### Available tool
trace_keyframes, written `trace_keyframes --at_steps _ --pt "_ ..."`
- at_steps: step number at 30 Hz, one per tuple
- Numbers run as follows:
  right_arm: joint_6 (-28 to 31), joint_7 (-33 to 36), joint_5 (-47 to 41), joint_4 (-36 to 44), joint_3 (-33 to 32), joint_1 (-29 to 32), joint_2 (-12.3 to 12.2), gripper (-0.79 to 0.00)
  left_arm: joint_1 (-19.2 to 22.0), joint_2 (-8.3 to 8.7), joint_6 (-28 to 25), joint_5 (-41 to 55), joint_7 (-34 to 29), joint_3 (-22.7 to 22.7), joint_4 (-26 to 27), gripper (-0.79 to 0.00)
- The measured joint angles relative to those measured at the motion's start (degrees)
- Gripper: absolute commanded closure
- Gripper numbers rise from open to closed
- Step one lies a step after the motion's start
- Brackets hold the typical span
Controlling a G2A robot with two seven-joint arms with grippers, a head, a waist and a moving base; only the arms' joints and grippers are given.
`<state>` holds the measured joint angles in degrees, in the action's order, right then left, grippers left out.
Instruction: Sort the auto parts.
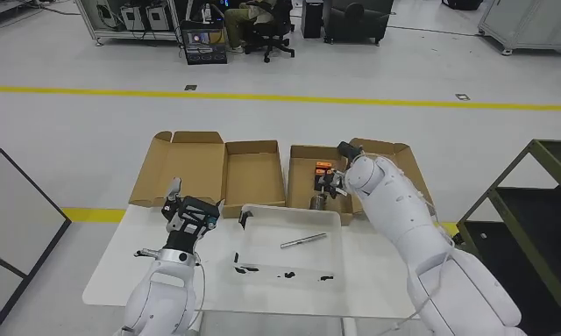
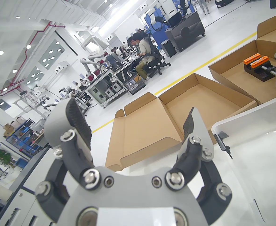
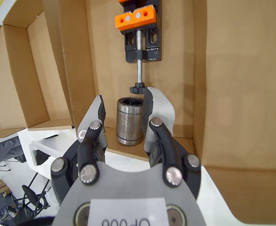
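1. R gripper point(image 3: 125, 98): fingers spread either side of bearing point(image 3: 129, 123). One pad touches, the other sits just clear. Not clamped.
2. Bearing stands upright in box point(image 1: 300, 185), centre-right of top view, just beside the knob of the vise point(image 3: 139, 19). Prob. the bin for bulky metal pts.
3. L gripper point(image 2: 132, 109): released, empty, lower left of top view beside tray point(image 1: 289, 208). Prob. parked clear of R arm.
4. Tray holds rod point(image 1: 303, 240) and black bits point(image 1: 245, 268), not yet sorted.

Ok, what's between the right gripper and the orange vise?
A steel cylinder, upright inside the right gripper's open span, before the vise; right wrist view.
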<state>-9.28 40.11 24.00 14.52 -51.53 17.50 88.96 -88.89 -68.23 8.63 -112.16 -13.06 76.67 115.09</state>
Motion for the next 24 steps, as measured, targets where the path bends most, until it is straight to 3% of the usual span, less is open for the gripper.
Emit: trace_keyframes --at_steps 8,13,18,21,24 --pt "10.19 -7.29 -2.14 4.82 -3.56 -1.21 -2.2 -0.366 0.0 0.0 0.0 0.0 0.0 0.0 0.0 -0.785" --pt "21.36 -9.79 -3.18 16.58 -8.58 4.28 -6.01 -0.345 0.0 0.0 0.0 0.0 0.0 0.0 0.0 -0.785" --pt "31.86 -5.37 -2.98 43.68 -19.08 21.32 -11.79 -0.332 0.0 0.0 0.0 0.0 0.0 0.0 0.0 -0.785" --pt "30.85 -3.52 -2.09 61.99 -25.91 33.8 -14.07 -0.332 0.0 0.0 0.0 0.0 0.0 0.0 0.0 -0.785" --pt "29.36 -4.18 -1.6 73.25 -30.08 42.28 -15.0 -0.339 0.0 0.0 0.0 0.0 0.0 0.0 0.0 -0.785"
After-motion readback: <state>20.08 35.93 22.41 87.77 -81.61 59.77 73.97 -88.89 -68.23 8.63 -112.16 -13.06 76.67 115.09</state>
